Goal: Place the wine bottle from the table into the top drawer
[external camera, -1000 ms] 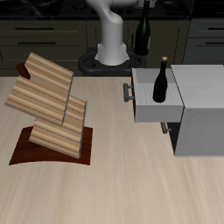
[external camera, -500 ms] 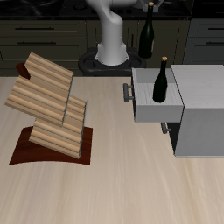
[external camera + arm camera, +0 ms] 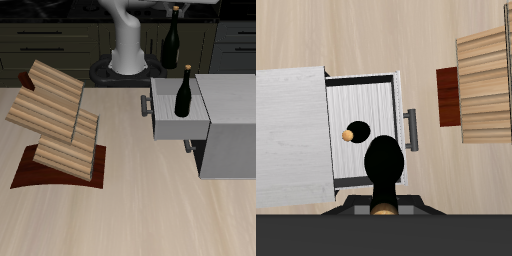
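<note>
Your wrist view looked down into the top drawer (image 3: 364, 100), wine bottle (image 3: 356, 134) upright inside; gripper state unclear; beige tabletop (image 3: 140, 215), dark cabinets behind

The table (image 3: 120, 215) is pale beige wood with fine grain and a matt finish. On it, the rack (image 3: 55, 120) is made of light slatted planks with visible streaks, set on a dark reddish-brown base (image 3: 30, 172) that looks smooth. Beside the rack, the cabinet (image 3: 232, 125) is plain matt grey, and its top drawer (image 3: 366, 110) shows a finely ribbed pale floor. The wine bottle (image 3: 184, 94) in the drawer is dark, glossy glass with a tan-gold cap.
</note>
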Robot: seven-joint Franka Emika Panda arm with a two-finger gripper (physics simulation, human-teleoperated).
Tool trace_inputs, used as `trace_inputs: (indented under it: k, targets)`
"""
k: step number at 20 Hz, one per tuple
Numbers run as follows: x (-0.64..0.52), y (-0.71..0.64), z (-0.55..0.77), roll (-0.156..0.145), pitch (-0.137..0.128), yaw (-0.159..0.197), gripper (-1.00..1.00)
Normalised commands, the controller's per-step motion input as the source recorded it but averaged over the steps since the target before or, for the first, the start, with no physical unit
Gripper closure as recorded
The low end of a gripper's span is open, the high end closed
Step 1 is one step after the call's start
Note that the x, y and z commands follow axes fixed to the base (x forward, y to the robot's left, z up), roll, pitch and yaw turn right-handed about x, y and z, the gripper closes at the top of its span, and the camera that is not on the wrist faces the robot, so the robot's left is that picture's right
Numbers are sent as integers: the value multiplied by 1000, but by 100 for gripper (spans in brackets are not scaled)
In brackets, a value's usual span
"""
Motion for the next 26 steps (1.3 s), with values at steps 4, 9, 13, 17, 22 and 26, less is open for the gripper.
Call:
trace_inputs:
  k: [4, 9, 13, 17, 22, 26]
  targets:
    - [29, 153, -128, 22, 25, 7, 100]
    - [15, 208, -156, 33, 31, -3, 100]
    - [12, 180, -164, 27, 36, -2, 100]
    - [48, -44, -119, -14, 18, 2, 100]
    - [-80, -54, -101, 0, 16, -17, 100]
    - [21, -128, -160, -29, 37, -7, 100]
